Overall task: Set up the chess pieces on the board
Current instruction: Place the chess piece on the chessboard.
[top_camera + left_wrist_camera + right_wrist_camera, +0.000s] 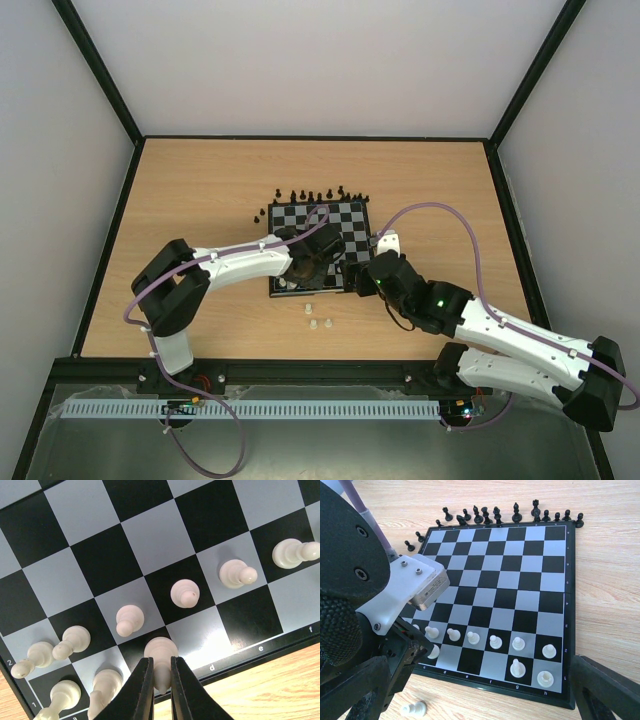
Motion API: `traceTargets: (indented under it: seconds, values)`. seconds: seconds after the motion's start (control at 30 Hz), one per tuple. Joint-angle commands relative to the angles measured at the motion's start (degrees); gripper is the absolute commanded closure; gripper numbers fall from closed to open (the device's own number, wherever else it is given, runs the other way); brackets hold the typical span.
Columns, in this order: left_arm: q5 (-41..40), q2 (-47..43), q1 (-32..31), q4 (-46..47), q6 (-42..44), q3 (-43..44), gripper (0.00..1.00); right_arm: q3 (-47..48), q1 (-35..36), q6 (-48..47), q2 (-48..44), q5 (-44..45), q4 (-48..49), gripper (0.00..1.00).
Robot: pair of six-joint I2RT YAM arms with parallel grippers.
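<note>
The board [352, 216] lies mid-table with black and pale checks. My left gripper [161, 682] is shut on a cream chess piece [161, 652], which it holds just above or on the dark square by the near edge left of the "d" mark. A row of cream pawns [185, 593] stands one rank further in, and more cream pieces [105, 685] stand to the left. My right gripper [477, 682] hangs open over the board's near edge with nothing between its fingers. A cream knight [517, 667] and rook [545, 679] occupy the right corner squares.
Black pieces [320, 193] stand in a loose line on the table beyond the board's far edge, two off its far-left corner [259, 214]. Three cream pieces [314, 322] stand on the wood in front of the board.
</note>
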Motion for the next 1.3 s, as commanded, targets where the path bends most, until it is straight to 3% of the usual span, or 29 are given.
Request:
traceTargets:
  seconds: [0.0, 1.27]
  values:
    - [0.29, -0.6, 0.41, -1.31, 0.07, -1.3, 0.94, -0.2, -0.14, 0.28, 0.3, 0.64, -0.64, 0.01]
    - [-0.18, -1.95, 0.57, -1.67, -0.3, -3.48, 0.92, -0.2, -0.12, 0.28, 0.83, 0.35, -0.38, 0.01]
